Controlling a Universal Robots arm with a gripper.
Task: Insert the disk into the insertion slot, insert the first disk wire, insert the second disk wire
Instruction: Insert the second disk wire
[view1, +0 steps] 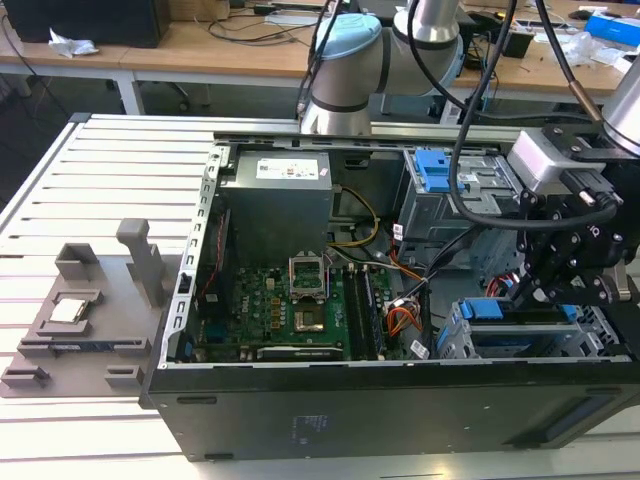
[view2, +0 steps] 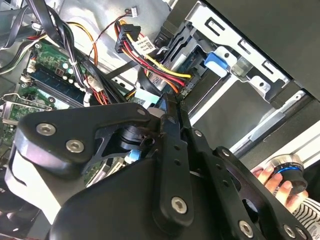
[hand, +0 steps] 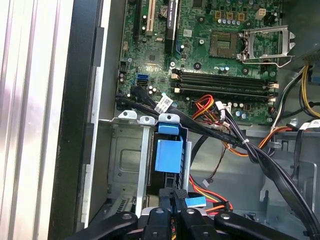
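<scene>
Black claw (view1: 555, 285) hangs just above the low grey insertion slot (view1: 470, 345), at the end of the open computer case (view1: 330, 405) toward the exterior view's right. In the second wrist view the claw's fingers (view2: 170, 130) stand pressed close together, and a thin dark cable seems to sit at their tips, near a small connector; I cannot tell for sure that they hold it. The disk (view1: 520, 335) with its blue carrier lies inside the insertion slot, directly under the claw. In the first wrist view the blue carrier (hand: 168, 155) sits between the slot's grey metal walls. Beyond the slot, red, yellow and orange wires (hand: 212, 107) run toward the green motherboard (view1: 290, 310). Farther from the slot, a taller grey cage with a blue latch (view1: 437, 172) stands. A person's hand (view2: 275, 180) rests outside the case.
</scene>
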